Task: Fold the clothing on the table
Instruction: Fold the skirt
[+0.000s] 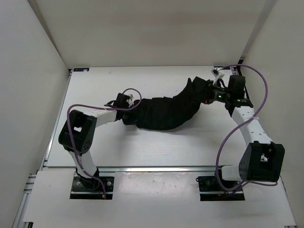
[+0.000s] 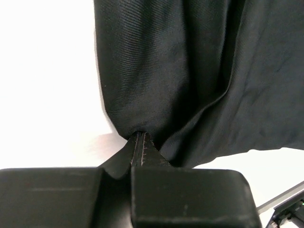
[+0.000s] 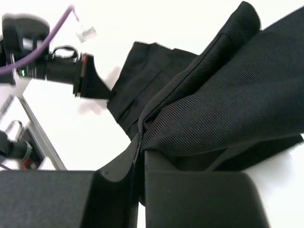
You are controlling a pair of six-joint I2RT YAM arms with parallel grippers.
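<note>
You have the black clothing pinched at both ends. The left pincer is clamped tight on a stitched edge, and the right pincer is closed just as hard on a bunched layer of cloth. The clothing runs in a rumpled, curving band across the middle of the bench, from the left pincer up toward the far right corner where the right pincer holds it. From the wrist views it looks partly lifted at the right grip only, though you cannot tell how much of the middle rests on the bench. I judge the folding to be at an early or middle stage: the cloth is gathered and creased, no flat, squared fold shows, and laying it out and doubling it over are left to do. Around you, the purple cables loop close to each wrist, the white walls close in the bench, and a metal rail runs along the near edge. The right arm is close to the far corner, so room there looks tight.
</note>
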